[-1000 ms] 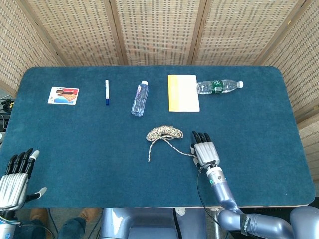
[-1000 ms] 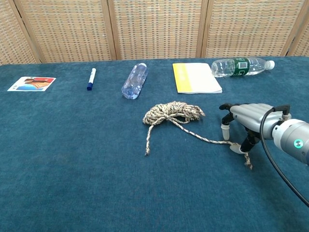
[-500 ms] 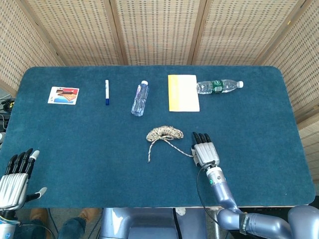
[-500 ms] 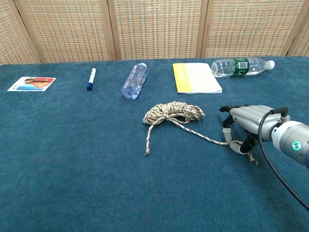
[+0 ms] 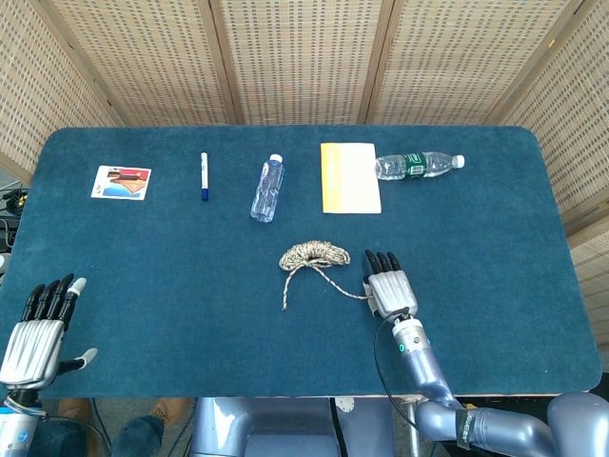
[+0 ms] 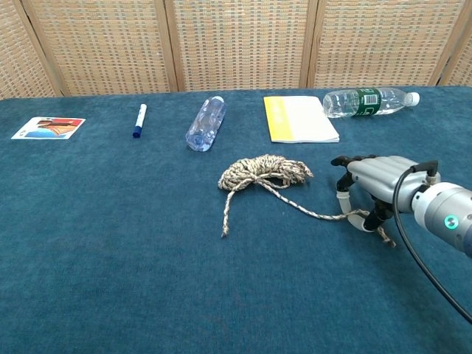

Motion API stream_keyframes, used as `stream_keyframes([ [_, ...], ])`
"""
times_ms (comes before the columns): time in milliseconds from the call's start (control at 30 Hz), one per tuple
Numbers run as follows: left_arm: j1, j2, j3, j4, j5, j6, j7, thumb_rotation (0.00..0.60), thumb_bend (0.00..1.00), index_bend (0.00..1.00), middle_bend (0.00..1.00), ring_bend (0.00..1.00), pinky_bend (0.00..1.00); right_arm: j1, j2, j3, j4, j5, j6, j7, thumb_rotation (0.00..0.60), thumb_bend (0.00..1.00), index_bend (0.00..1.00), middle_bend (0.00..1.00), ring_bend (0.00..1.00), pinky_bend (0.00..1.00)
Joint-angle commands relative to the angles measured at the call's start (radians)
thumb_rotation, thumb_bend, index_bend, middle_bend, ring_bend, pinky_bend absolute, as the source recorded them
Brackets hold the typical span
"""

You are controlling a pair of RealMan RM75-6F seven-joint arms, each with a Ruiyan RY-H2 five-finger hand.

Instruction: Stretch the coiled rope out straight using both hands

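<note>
Chest view: one rope (image 6: 267, 172) end is pinched under the curled fingers of the right hand (image 6: 366, 193), seemingly so it can be drawn away from the coil, which is lying mid-table. The other end is left loose for the left hand (image 5: 40, 324), seen in the head view at the near left edge with fingers spread and empty. A blue cloth table (image 5: 143, 276) is backed by wicker screens (image 5: 304, 57).

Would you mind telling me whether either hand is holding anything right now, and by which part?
The right hand pinches the rope near the end of its right loose strand; the left hand holds nothing.
</note>
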Motion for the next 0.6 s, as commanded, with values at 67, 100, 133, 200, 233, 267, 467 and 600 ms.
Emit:
stream_keyframes([
  [67,-0.093,-0.012,-0.049,0.017,-0.022,-0.114,-0.05,0.6,0.0,0.11,0.0,0.0,0.0,0.002,-0.004,-0.003,-0.004,-0.008,0.007,-0.01,0.6,0.43,0.62,0.0,0.0,0.0],
  [100,-0.125,-0.019,-0.059,0.026,-0.018,-0.149,-0.055,0.6,0.0,0.15,0.0,0.0,0.0,0.003,-0.005,-0.005,-0.006,-0.01,0.009,-0.014,0.6,0.43,0.62,0.0,0.0,0.0],
  [133,-0.159,-0.032,-0.07,0.041,-0.002,-0.179,-0.05,0.6,0.0,0.18,0.0,0.0,0.0,0.004,-0.006,-0.006,-0.009,-0.011,0.01,-0.019,0.6,0.43,0.62,0.0,0.0,0.0],
  [200,-0.202,-0.058,-0.083,0.071,0.023,-0.211,-0.029,0.6,0.0,0.21,0.0,0.0,0.0,0.006,-0.008,-0.007,-0.011,-0.011,0.012,-0.029,0.6,0.43,0.62,0.0,0.0,0.0],
  [233,-0.222,-0.072,-0.086,0.087,0.039,-0.222,-0.015,0.6,0.01,0.23,0.0,0.0,0.0,0.007,-0.009,-0.007,-0.012,-0.01,0.013,-0.034,0.6,0.43,0.62,0.0,0.0,0.0],
  [267,-0.244,-0.086,-0.088,0.104,0.058,-0.236,0.001,0.6,0.02,0.24,0.0,0.0,0.0,0.008,-0.011,-0.007,-0.013,-0.01,0.014,-0.039,0.6,0.43,0.62,0.0,0.0,0.0],
  [467,-0.352,-0.149,-0.093,0.187,0.141,-0.313,0.038,0.6,0.12,0.35,0.0,0.0,0.0,0.015,-0.018,-0.001,-0.008,0.0,0.015,-0.057,0.6,0.43,0.62,0.0,0.0,0.0],
  [600,-0.422,-0.192,-0.093,0.249,0.191,-0.357,0.03,0.6,0.15,0.39,0.0,0.0,0.0,0.02,-0.02,0.003,-0.003,0.012,0.009,-0.066,0.6,0.43,0.62,0.0,0.0,0.0],
])
